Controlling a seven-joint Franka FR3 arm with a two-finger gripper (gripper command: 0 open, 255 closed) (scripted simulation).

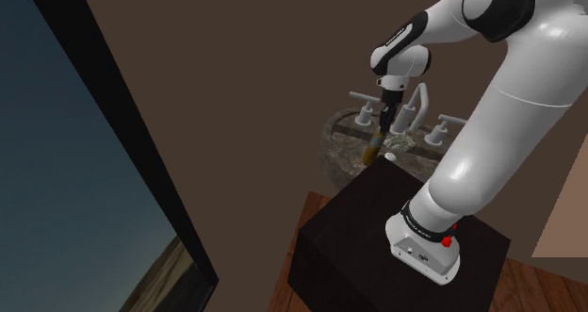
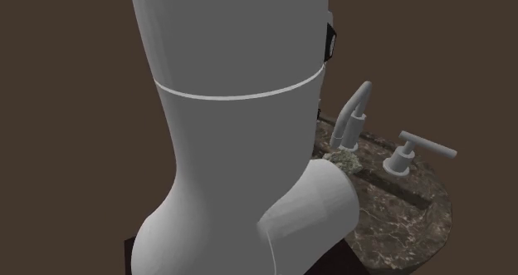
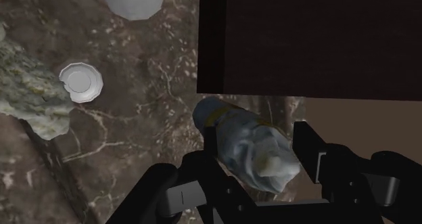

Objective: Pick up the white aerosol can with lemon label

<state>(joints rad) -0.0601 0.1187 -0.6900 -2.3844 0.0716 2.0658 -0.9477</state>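
Your gripper [image 3: 258,136] is closed snug on the pale aerosol can [image 3: 243,140]; shoulder view, faucet [image 1: 413,108] sits about three o'clock of the gripper.

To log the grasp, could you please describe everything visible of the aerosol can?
The aerosol can is a pale bluish-white cylinder with a yellow band near its far end and a white nozzle toward the camera. It sits clasped between the fingers of the gripper, over the dark marbled counter, beside the dark stand.

Glossy white arm [image 1: 514,122] of rounded links with dark joint bands, a mostly black tool [image 1: 381,126], a red button [image 1: 449,237] on its white base [image 1: 419,251].
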